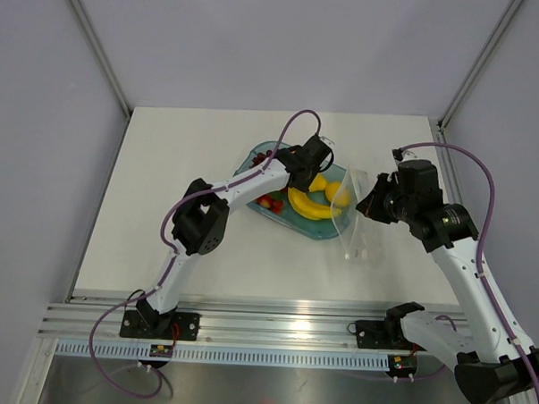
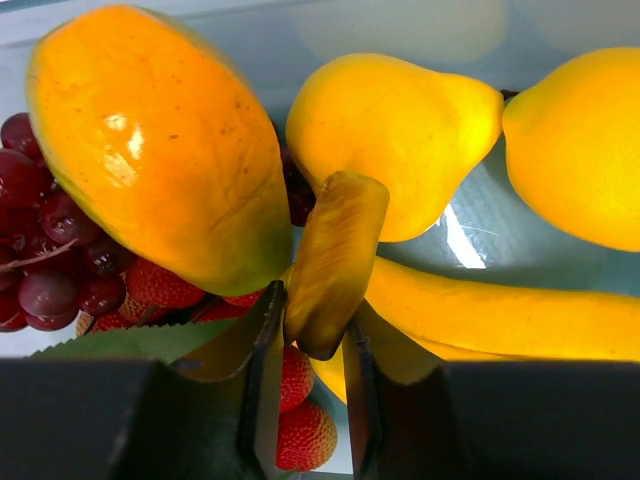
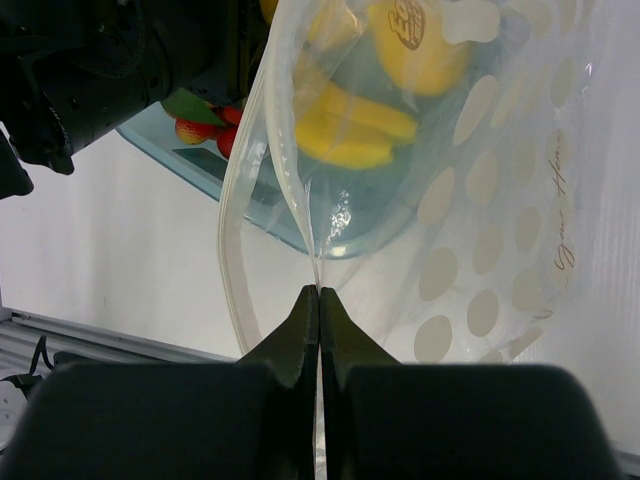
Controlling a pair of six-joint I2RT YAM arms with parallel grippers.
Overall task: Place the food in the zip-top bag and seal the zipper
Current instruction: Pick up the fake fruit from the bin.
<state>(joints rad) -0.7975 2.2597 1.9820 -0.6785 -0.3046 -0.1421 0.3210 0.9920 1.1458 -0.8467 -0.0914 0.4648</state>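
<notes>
Now L end effector (image 2: pixel 312 310) clamps banana bunch (image 2: pixel 500 320) stem btwn its fingers to lift it from tray (image 2: pixel 560 268); R end effector (image 3: pixel 318 292) pinches zip-top bag (image 3: pixel 480 200) rim so mouth gapes ahead

Clear white-dotted bag (image 3: pixel 480 200), yellow banana (image 2: pixel 500 320)

Food (image 2: pixel 150 140) glossy, smooth; zip-top bag (image 3: pixel 480 250) clear soft plastic; tray (image 1: pixel 315 231) translucent; table (image 1: pixel 162 206) matt.

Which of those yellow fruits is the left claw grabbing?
The banana bunch: its stem sits between the left gripper's fingers. The pear and the lemon lie beyond it, outside the fingers.
</notes>
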